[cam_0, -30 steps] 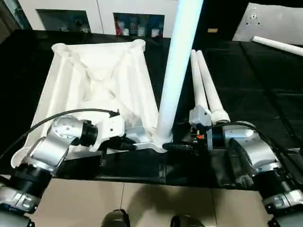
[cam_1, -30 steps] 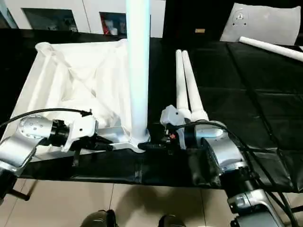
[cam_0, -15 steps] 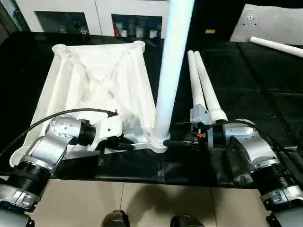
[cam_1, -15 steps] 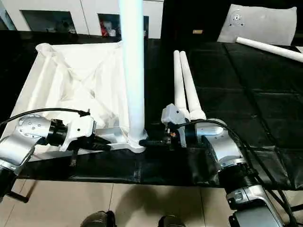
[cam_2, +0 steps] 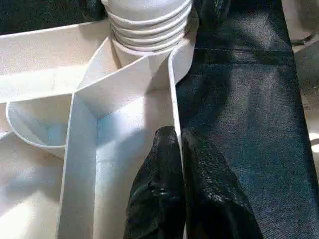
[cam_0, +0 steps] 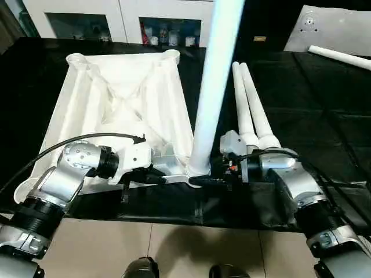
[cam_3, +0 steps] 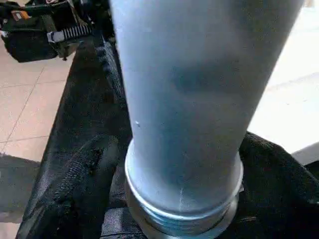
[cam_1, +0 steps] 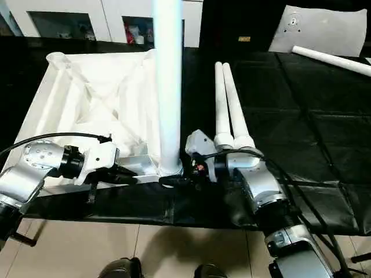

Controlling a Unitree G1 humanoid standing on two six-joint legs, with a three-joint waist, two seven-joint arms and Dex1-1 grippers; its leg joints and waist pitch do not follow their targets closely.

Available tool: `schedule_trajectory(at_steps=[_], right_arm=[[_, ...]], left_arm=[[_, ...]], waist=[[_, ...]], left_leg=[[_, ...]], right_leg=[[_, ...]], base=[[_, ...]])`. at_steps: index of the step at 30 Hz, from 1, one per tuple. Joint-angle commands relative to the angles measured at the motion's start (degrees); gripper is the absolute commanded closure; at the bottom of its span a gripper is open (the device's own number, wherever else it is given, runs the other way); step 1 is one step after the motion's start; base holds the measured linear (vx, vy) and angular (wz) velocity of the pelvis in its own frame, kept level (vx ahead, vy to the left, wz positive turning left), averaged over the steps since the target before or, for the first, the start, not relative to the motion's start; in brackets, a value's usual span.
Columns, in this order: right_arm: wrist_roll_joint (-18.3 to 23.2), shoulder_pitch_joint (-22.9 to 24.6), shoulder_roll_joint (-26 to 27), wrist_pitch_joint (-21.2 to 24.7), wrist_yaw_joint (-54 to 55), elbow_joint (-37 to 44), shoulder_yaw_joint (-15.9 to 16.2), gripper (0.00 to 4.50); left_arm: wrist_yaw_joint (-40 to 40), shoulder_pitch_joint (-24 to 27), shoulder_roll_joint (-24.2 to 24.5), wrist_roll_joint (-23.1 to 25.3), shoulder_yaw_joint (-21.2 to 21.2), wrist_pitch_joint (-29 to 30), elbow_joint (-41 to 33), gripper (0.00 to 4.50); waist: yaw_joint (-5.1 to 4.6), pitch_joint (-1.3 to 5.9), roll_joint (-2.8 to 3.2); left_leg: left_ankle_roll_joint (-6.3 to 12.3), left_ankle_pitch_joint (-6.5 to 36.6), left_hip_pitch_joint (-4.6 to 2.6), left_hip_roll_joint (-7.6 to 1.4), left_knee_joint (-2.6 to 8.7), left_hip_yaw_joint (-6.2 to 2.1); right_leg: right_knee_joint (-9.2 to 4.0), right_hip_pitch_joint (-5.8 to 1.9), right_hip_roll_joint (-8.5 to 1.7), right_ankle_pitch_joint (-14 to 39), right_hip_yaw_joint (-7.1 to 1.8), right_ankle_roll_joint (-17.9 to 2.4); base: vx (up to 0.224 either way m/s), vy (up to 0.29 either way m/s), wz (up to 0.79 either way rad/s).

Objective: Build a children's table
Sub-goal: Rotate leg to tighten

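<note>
The upturned table top (cam_0: 119, 110) lies on the black cloth (cam_0: 301, 104), one leg (cam_0: 211, 87) upright at its 5 o'clock corner; right gripper (cam_3: 174, 164) grasps the leg's base, left gripper (cam_2: 174, 144) pinches the near rim; two spare legs (cam_0: 250, 110) at 3 o'clock

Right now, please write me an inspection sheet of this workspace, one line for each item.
Surface: black cloth over the bench.
Job's things: table top lies underside up; upright leg stands in its near corner socket; two spare legs lie side by side; another leg far right.
Clutter: grey panel.
Grippers: left tool shut on the top's wall; right tool around the leg's base.
Cables: black cable over left arm.
Surroundings: white cabinet, tiled floor.
</note>
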State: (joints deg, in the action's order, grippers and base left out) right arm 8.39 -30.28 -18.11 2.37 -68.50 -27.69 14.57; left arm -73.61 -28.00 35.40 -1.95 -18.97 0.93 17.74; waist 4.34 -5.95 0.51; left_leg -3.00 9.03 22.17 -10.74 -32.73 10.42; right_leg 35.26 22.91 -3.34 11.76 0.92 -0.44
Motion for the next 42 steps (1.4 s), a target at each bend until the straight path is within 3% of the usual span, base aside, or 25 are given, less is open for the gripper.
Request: schedule_trajectory(at_steps=[1,9,14,17,19,20,24,26,29,30,32,35,37,40,42], right_arm=[[0.3,-0.8,0.0,0.6,-0.1,-0.1,-0.2,1.03],[1.7,-0.6,0.0,1.6,-2.4,-0.4,-0.4,1.67],[1.9,0.1,-0.2,2.7,-3.5,0.3,0.1,1.77],[2.2,1.6,-0.5,4.3,-4.3,1.6,0.7,1.78],[3.0,2.6,0.3,6.7,-3.0,2.8,0.4,1.78],[3.8,3.6,2.4,8.7,0.7,4.5,-0.5,1.78],[3.3,5.2,8.5,12.3,12.6,6.9,-2.4,1.78],[2.9,6.0,11.9,14.4,18.4,8.0,-3.0,1.78],[1.4,6.5,16.6,16.1,25.7,9.3,-2.9,1.78],[0.6,6.5,18.2,17.0,28.5,9.8,-2.8,1.78],[-0.8,6.6,21.0,18.9,33.4,10.8,-3.1,1.8],[-4.0,6.8,24.2,20.9,40.6,12.7,-2.7,1.8],[-3.5,7.3,24.4,20.4,40.5,14.1,-2.3,1.8],[-3.5,8.3,23.7,19.3,40.7,15.5,-2.3,1.07],[-3.4,8.8,22.4,18.4,40.2,15.8,-3.3,1.0]], left_arm=[[-1.8,0.2,0.1,2.7,-3.1,-0.7,1.0,4.5],[-1.8,0.2,0.2,2.9,-3.2,-1.3,1.6,4.5],[-1.9,0.4,0.3,2.7,-3.2,-1.1,1.4,4.5],[-0.9,1.1,-0.4,1.9,-2.6,0.7,0.4,4.5],[0.4,1.6,-1.3,0.8,-1.7,3.9,-1.1,4.5],[3.2,1.7,-2.3,0.7,-0.8,7.5,-2.8,4.5],[11.4,2.3,-7.0,-1.5,2.4,17.0,-7.7,4.5],[15.8,3.0,-9.6,-1.9,3.6,21.7,-10.8,4.5],[23.1,3.7,-13.8,-0.7,5.4,27.0,-13.6,4.5],[25.7,3.9,-15.5,0.1,5.8,28.7,-14.4,4.5],[29.5,4.1,-18.1,1.4,6.4,31.7,-15.8,4.5],[35.9,3.8,-22.1,4.0,7.0,35.7,-17.8,4.5],[37.0,3.8,-22.4,4.6,6.4,35.7,-18.5,4.5],[36.4,4.2,-20.7,5.9,4.8,34.7,-19.0,4.5],[34.7,4.7,-18.7,6.2,4.3,33.7,-19.0,4.5]], waist=[[-0.21,3.95,0.26],[0.24,4.13,0.29],[0.37,4.14,0.32],[0.44,4.09,0.27],[0.49,4.12,0.34],[0.41,3.99,0.09],[-0.19,3.31,0.09],[-0.65,3.04,0.46],[-1.9,3.18,0.28],[-1.9,3.18,0.28],[-2.43,3.36,0.13],[-2.38,3.46,0.12],[-2.21,3.55,-0.03],[-2.12,3.64,0.14],[-2.14,3.54,0.2]], left_leg=[[1.86,11.6,-1.51,-2.38,3.53,-0.39],[1.86,11.0,-1.55,-2.38,3.45,-0.32],[1.62,11.3,-1.56,-2.4,3.49,-0.35],[1.79,10.9,-1.54,-2.41,3.47,-0.29],[1.91,10.6,-1.56,-2.51,3.51,-0.31],[1.99,10.6,-1.55,-2.52,3.57,-0.27],[-0.07,15.1,-1.61,-2.39,4.18,-0.48],[-1.53,17.6,-1.62,-2.29,4.52,-0.87],[-2.18,17.7,-1.43,-2.23,4.67,-0.97],[-2.18,17.7,-1.43,-2.23,4.67,-0.97],[-1.04,14.3,-1.21,-2.0,4.36,-0.74],[-0.19,10.5,-1.15,-1.92,4.13,-0.59],[0.53,9.4,-1.05,-1.81,3.99,-0.56],[1.86,7.1,-0.89,-1.73,3.84,-0.52],[1.95,7.8,-0.93,-1.76,3.92,-0.56]], right_leg=[[-3.54,-2.02,-3.77,4.8,-1.85,-15.1],[-3.49,-2.04,-3.74,4.3,-1.85,-15.0],[-3.46,-2.05,-3.76,4.3,-1.83,-15.1],[-3.39,-2.05,-3.73,3.4,-1.85,-15.1],[-3.3,-2.1,-3.73,3.1,-1.83,-15.2],[-3.38,-1.98,-3.71,3.6,-1.84,-15.1],[-4.3,-1.54,-4.03,12.8,-2.09,-13.7],[-4.83,-1.38,-4.13,19.2,-2.2,-11.5],[-4.93,-1.31,-3.82,17.8,-2.12,-10.4],[-4.93,-1.31,-3.82,17.8,-2.12,-10.4],[-4.81,-1.52,-3.6,12.8,-2.22,-10.7],[-4.61,-1.61,-3.37,7.6,-2.14,-10.9],[-4.43,-1.93,-3.39,4.9,-2.11,-11.0],[-4.05,-2.1,-3.19,-0.5,-1.98,-11.2],[-4.1,-2.12,-3.25,-0.2,-1.92,-11.3]], base=[[0.0,0.0,0.0],[0.0,0.0,0.0],[0.0,0.0,0.0],[0.0,0.0,0.0],[0.0,0.0,0.0],[0.0,0.0,0.0],[0.0,0.0,0.0],[0.0,0.0,0.0],[0.0,0.0,0.0],[0.0,0.0,0.0],[0.0,0.0,0.0],[0.0,0.0,0.0],[0.0,0.0,0.0],[0.0,0.0,0.0],[0.0,0.0,0.0]])
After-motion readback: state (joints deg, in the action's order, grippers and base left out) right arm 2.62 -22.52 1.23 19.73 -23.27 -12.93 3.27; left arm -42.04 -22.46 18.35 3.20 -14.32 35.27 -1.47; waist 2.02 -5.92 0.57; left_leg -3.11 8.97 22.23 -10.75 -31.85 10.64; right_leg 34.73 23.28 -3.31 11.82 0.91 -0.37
